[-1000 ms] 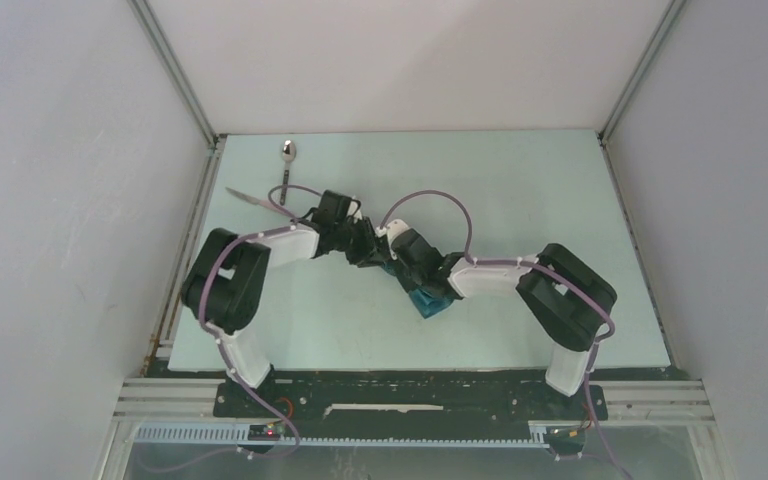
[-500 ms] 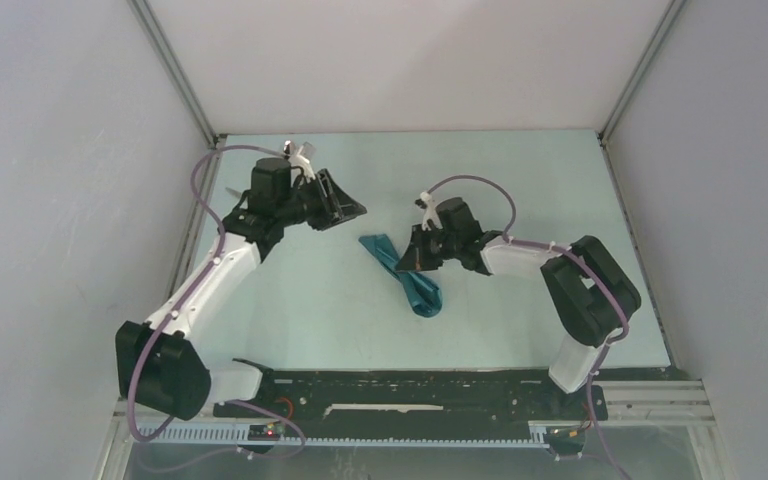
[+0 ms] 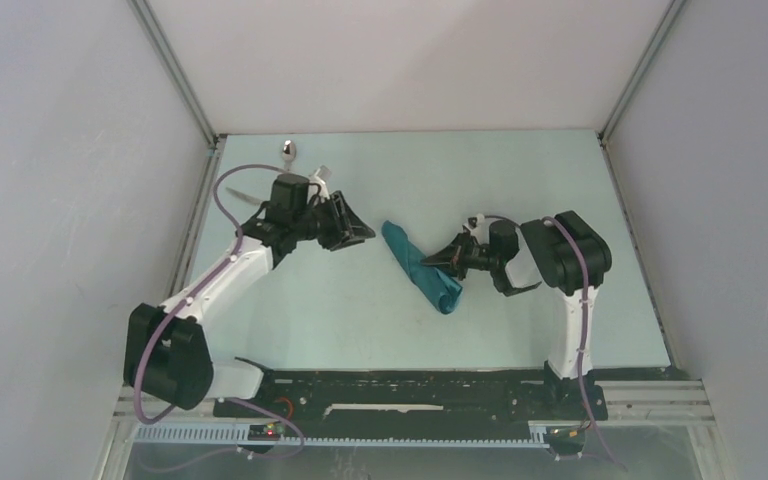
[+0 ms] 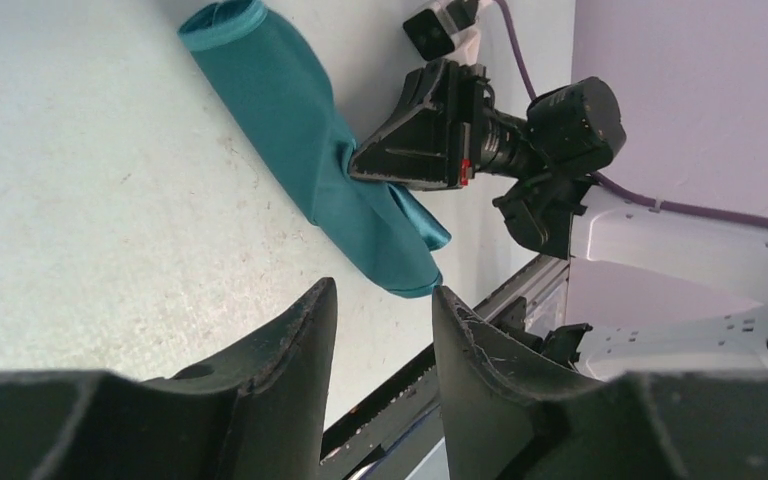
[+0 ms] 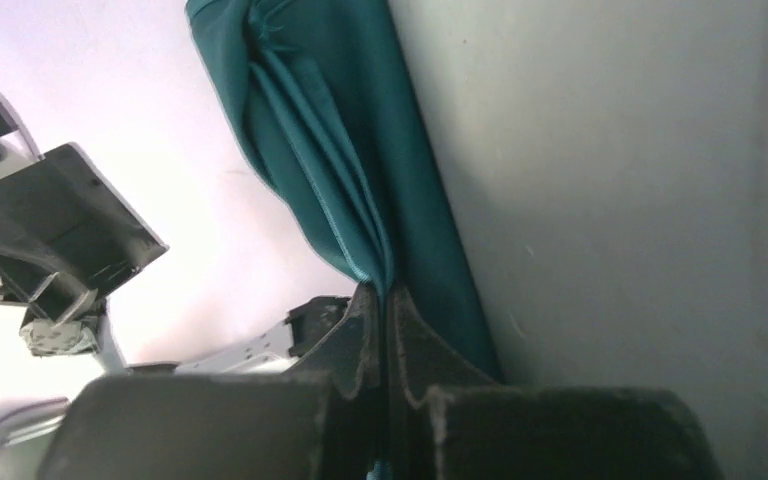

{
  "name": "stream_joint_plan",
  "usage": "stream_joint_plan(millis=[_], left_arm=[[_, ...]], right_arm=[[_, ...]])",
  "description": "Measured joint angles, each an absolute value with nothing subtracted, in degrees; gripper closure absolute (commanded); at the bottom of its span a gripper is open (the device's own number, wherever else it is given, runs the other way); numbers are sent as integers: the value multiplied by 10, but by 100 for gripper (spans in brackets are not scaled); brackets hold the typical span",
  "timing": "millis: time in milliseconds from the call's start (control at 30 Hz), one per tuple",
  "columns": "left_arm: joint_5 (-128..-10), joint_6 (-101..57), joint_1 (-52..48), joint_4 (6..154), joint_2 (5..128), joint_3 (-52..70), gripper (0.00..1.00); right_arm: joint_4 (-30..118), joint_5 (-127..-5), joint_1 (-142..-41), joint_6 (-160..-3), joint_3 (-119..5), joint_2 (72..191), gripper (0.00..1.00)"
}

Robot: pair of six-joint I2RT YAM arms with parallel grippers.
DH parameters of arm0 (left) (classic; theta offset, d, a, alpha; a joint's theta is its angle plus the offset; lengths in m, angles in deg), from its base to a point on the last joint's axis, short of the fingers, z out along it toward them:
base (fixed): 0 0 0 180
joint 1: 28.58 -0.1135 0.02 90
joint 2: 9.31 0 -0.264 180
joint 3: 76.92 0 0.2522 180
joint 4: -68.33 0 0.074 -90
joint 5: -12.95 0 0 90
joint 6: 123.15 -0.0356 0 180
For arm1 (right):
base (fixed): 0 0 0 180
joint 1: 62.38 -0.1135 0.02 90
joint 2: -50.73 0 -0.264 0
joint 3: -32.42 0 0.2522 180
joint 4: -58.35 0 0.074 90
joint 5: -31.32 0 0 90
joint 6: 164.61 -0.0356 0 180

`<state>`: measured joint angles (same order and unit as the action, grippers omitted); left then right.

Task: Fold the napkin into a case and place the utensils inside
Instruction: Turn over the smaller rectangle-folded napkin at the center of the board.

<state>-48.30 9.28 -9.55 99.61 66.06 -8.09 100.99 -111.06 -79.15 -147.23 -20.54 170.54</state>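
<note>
The teal napkin lies in the middle of the table as a narrow slanted strip, the case. My right gripper is shut on a fold along its right edge; the cloth runs pinched between the fingertips. Left of the strip, a short gap away, my left gripper stands open with nothing between its jaws. The spoon rests at the far left of the table. A sliver of the knife shows beside the left arm; the arm hides the rest.
The left arm stretches along the table's left side by the wall. The right arm's elbow is folded up on the right. Grey walls stand on both sides, and a black rail runs along the near edge.
Both grippers were together at the napkin a second ago. The left gripper let go, opened and swung away left. The right gripper drew back right, shifting the strip.
</note>
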Motion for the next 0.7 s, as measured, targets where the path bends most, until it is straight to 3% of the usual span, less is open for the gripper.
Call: stream_joint_plan(millis=[100,200,300,400,567,700], left_arm=[[-482,101,-76,978,685,-81,54],[-481,110,-58,962,722,-79,54],[-481,119,-44,954,765,-63,54],[-479,125,-32,946,820,-21,54],[-478,135,-16,930,897,59,54],[-479,139,-4,918,952,110,60]], right_arm=[[1088,-1123,-770,-1518,-188,1727,91],[1129,-1134,-751,-1534,-176,1727,77],[1137,-1146,-724,-1528,-168,1727,60],[1105,-1154,-687,-1495,-160,1712,50],[875,-1142,-622,-1344,-177,1611,45],[592,-1023,-608,-1165,-228,1448,43]])
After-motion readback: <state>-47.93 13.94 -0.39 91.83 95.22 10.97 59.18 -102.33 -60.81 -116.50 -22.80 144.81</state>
